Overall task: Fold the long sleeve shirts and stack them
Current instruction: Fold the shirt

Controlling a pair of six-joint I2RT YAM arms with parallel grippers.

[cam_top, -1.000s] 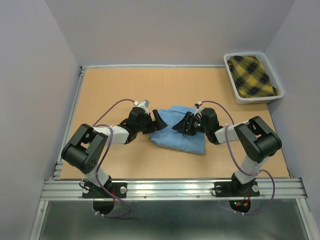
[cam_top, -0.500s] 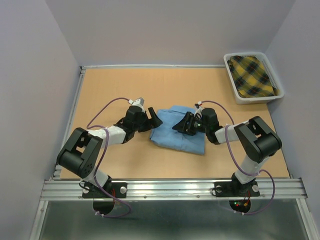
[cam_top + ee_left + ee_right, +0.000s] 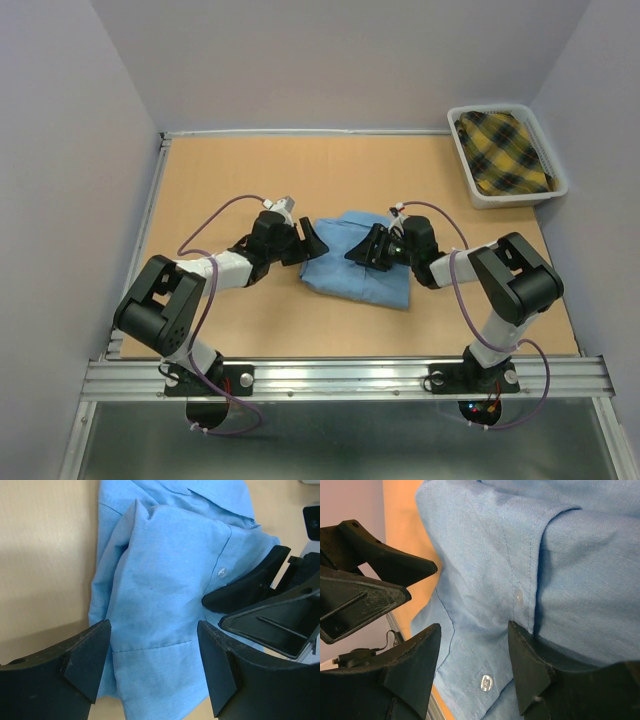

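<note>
The light blue shirt (image 3: 355,268) is lying folded in the middle of the counter (image 3: 250,170), between both hands, and its sleeves are not showing. The right hand (image 3: 362,250) is covering its middle with fingers spread; whether they are touching the cloth is unclear. The left hand (image 3: 310,243) is sitting spread at the shirt's left edge. Since a second ago, only the left arm (image 3: 200,272) has been shifting, its elbow swinging outward.

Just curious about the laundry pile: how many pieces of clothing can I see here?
2. A light blue shirt lies mid-table; a yellow plaid garment fills the bin at the far right. More may hide beneath it.
</note>
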